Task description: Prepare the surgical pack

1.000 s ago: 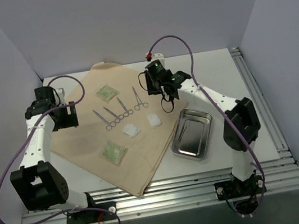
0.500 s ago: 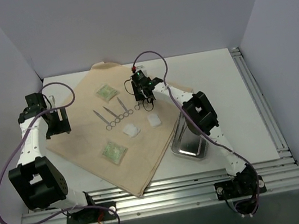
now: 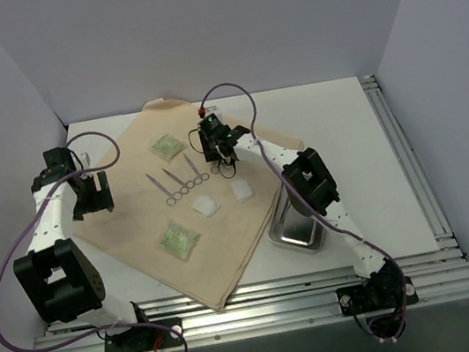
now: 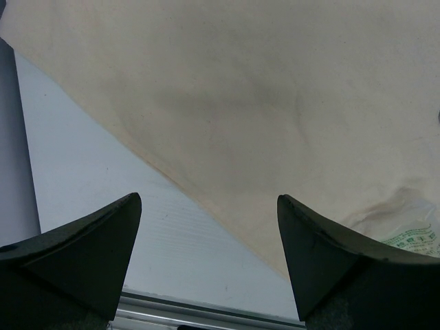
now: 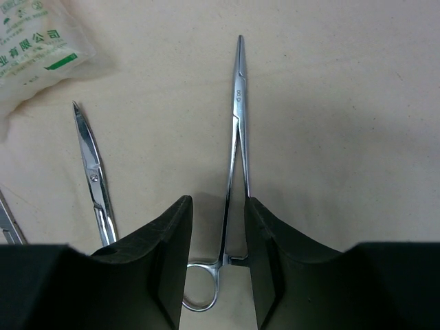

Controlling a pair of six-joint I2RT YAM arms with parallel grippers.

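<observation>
Forceps, gauze pads, packets on cloth, tray to right

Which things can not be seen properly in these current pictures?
One forceps, top view: hidden under the right gripper.
Its second ring, right wrist view: behind a finger.
Steel tray, top view: partly covered by the right arm.
Green packet print, right wrist view: cut by edge.

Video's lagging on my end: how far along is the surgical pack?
Done: the cloth lies spread flat. In hand: the right gripper straddles the rightmost forceps, not yet closed; the left gripper hovers open at the cloth's edge. Left: probably loading the tray, where a thin metal instrument lies, then wrapping.
</observation>
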